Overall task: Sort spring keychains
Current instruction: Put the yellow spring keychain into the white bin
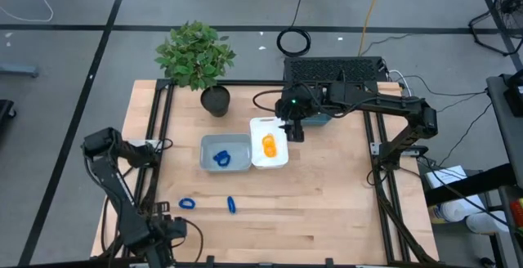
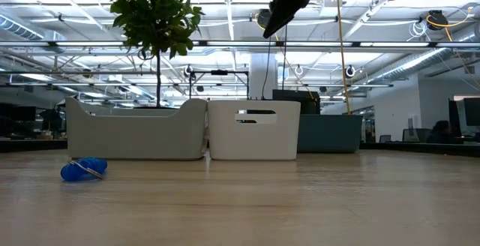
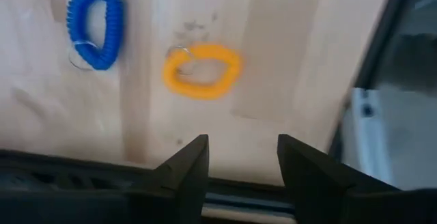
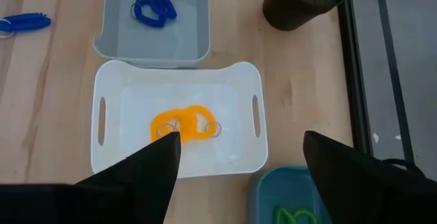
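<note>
Orange spring keychains (image 1: 269, 145) lay in the white tray (image 1: 270, 160) at the centre of the high view, blue ones (image 1: 221, 159) in the grey tray (image 1: 225, 140) to its left, green ones (image 4: 292, 216) in a teal bin. Two blue keychains (image 1: 187, 203) (image 1: 231, 205) rested on the wooden desk (image 1: 327, 203) at lower left. The right end effector (image 1: 292, 129) hung over the white tray, fingers wide apart and empty. At bottom left, the left end effector (image 3: 242, 166), fingers apart, hovered above a loose orange keychain (image 3: 202, 70).

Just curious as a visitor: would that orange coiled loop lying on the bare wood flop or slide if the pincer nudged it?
The orange keychain is a thin open coil, so probably light and springy. Lying flat on smooth wood, it would likely slide, not roll.
</note>
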You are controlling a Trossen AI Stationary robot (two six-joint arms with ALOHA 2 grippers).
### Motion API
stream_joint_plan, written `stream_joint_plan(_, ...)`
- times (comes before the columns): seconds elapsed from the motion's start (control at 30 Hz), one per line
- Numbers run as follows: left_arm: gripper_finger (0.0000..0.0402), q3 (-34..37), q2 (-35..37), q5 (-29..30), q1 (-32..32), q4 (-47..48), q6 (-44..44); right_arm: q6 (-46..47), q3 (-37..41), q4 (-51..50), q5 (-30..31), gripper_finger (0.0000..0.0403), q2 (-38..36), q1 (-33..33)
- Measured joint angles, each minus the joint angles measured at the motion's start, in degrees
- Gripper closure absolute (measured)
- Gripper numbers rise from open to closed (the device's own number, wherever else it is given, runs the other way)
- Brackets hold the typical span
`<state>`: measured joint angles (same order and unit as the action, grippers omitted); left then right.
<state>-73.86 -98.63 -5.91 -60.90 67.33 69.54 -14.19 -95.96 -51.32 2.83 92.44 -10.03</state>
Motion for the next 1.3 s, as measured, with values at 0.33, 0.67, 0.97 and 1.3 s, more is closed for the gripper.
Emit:
stream_joint_plan(0.33, 0.0202, 5.61, -0.33, 3.41, -0.53, -4.74, -7.6, 1.55, 0.0, -1.3, 0.0, 0.0106, 0.0, 0.05)
stream_joint_plan(0.67, 0.0198, 13.02, -0.52, 4.63, 0.84, -19.48, -9.51, 1.51, 0.0, -1.3, 0.02, 0.0106, 0.0, 0.05)
stream_joint_plan(0.97, 0.0214, 19.08, -0.25, 2.71, 1.82, -28.53, -7.49, 1.53, 0.0, -1.26, 0.04, 0.0106, 0.0, 0.05)
stream_joint_plan(1.3, 0.0323, 19.34, -0.28, 5.43, 2.21, -28.0, -6.04, 1.35, 0.0, -0.33, 0.04, 0.0106, 0.0, 0.05)
